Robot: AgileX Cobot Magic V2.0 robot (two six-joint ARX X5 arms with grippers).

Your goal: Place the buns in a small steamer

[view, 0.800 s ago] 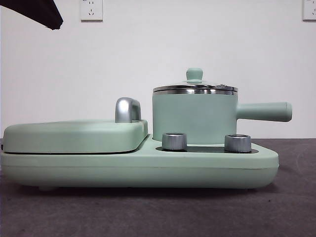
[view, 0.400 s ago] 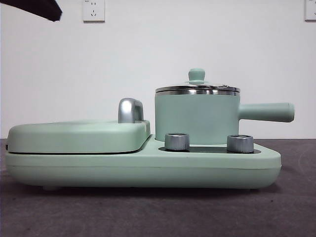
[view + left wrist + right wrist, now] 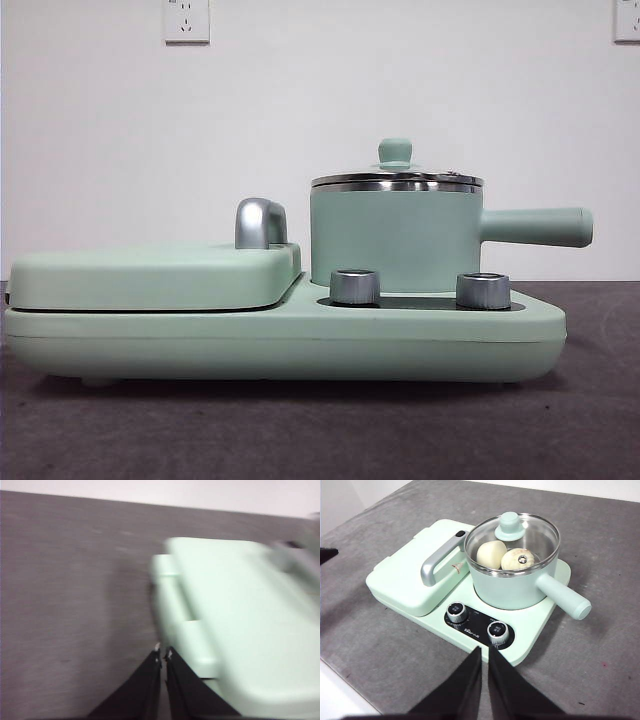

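The small steamer (image 3: 395, 235) stands on the right half of the mint-green cooker, its glass lid (image 3: 512, 532) on and its handle pointing right; it also shows in the right wrist view (image 3: 512, 582). Through the lid I see both buns inside: the smooth one (image 3: 491, 554) and the ribbed one (image 3: 517, 559). My right gripper (image 3: 484, 650) is shut and empty, held high above the cooker's front. My left gripper (image 3: 163, 652) is shut and empty, above the table by the cooker's left end, in a blurred view.
The flat grill plate cover (image 3: 150, 275) with its chrome handle (image 3: 258, 222) takes the cooker's left half. Two steel knobs (image 3: 354, 286) (image 3: 483, 290) sit on the front panel. A dark grey table (image 3: 320, 430) lies all round; a white wall stands behind.
The black arm tip at the top left corner of the front view has moved out of the picture. The steamer and cooker have stayed in place.
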